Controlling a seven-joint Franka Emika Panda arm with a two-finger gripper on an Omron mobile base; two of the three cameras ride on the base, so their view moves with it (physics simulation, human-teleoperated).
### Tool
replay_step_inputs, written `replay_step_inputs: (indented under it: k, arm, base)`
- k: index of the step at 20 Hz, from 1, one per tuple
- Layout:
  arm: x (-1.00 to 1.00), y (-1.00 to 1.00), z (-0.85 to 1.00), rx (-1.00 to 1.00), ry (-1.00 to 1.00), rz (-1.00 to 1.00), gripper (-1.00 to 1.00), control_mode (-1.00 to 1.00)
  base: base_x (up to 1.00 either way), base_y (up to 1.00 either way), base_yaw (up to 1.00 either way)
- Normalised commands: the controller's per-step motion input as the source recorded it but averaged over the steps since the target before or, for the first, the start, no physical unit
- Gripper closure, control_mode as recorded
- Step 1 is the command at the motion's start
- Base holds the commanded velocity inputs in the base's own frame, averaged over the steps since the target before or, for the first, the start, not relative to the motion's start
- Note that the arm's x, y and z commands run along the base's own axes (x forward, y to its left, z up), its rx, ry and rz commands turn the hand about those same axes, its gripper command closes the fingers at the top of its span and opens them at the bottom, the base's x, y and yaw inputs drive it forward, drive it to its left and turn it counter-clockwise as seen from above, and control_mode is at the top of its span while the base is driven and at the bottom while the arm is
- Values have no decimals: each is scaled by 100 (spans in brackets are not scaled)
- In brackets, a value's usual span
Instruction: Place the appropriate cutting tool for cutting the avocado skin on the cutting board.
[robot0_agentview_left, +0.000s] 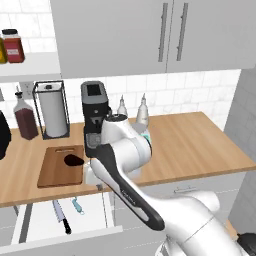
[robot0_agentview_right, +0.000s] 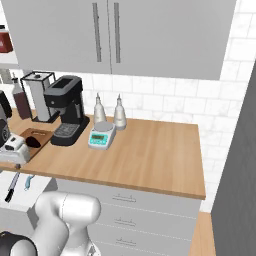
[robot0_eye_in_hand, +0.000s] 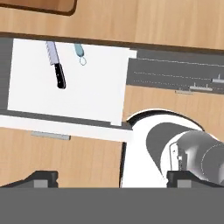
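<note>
The knife (robot0_eye_in_hand: 56, 65), grey blade and black handle, lies in an open white drawer (robot0_eye_in_hand: 96, 83) below the counter, beside a small light-blue looped tool (robot0_eye_in_hand: 80, 52). The knife (robot0_agentview_left: 61, 215) also shows in the left base view. On the counter above lies the brown cutting board (robot0_agentview_left: 57, 172) with the dark avocado (robot0_agentview_left: 74, 160) on its right part. My gripper (robot0_eye_in_hand: 113, 179) hangs open and empty above the drawer, pointing down, its fingertips (robot0_eye_in_hand: 41, 178) spread wide. The hand (robot0_agentview_right: 12, 150) hovers at the counter's front edge.
A black coffee machine (robot0_agentview_left: 95, 117) stands behind the board, with a paper towel holder (robot0_agentview_left: 52, 110) and a dark bottle (robot0_agentview_left: 25, 117) to its left. A small scale (robot0_agentview_right: 101, 135) and two bottles (robot0_agentview_right: 100, 109) sit further right. The counter (robot0_agentview_right: 150, 155) stretches right.
</note>
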Motion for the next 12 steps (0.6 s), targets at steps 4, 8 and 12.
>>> replay_step_inputs:
  k: [4,8,12]
  arm:
    - [0,100,-57,-8,17,0,-100,-100]
    - [-8,67,-59,-4,1,0,-100,-100]
    - [17,36,-47,0,0,0,-100,-100]
  base:
    - [0,0,0]
    - [0,0,0]
    - [0,0,0]
